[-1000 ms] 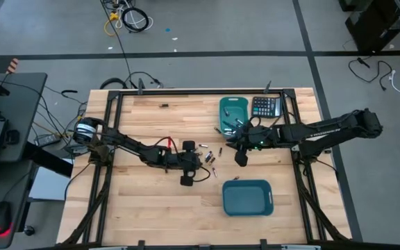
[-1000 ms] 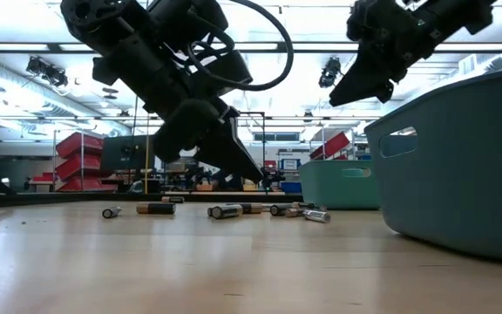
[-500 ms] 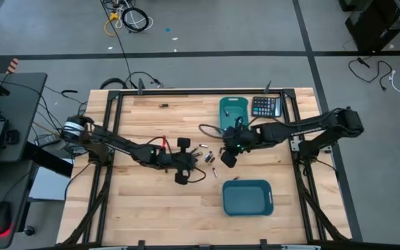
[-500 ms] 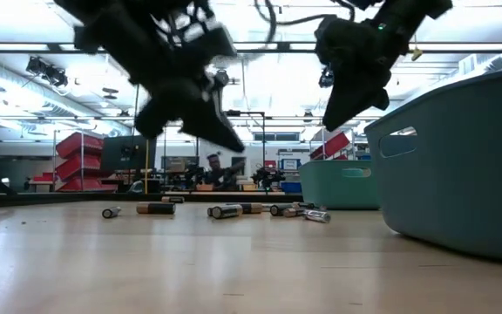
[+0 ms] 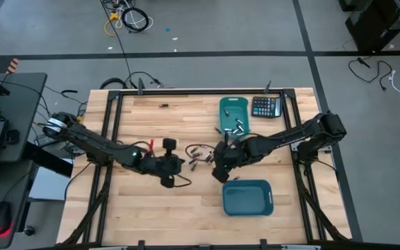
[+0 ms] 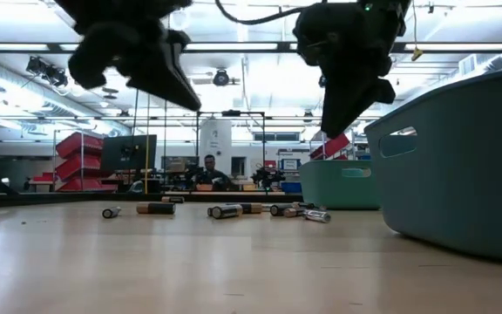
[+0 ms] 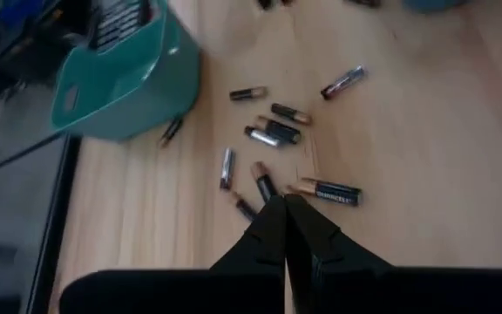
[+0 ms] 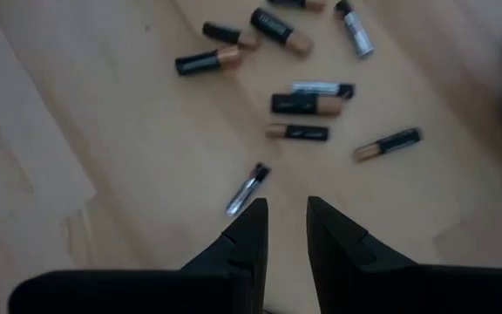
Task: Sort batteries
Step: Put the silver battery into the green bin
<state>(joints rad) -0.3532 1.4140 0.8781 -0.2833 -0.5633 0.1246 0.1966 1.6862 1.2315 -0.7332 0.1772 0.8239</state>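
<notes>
Your right gripper (image 5: 220,169) has swung left from the far teal bin (image 5: 232,108) and now hangs over the loose batteries (image 5: 201,158) mid-table, fingers parted and empty, ready for another pick; the left gripper (image 5: 167,179), closed on nothing, has backed away leftward. You can't read individual cell types from above

The left gripper (image 7: 284,208) hangs pinched together over loose batteries (image 7: 274,133) on the table (image 7: 425,157); a teal bin (image 7: 120,78) sits at ten o'clock.
</notes>
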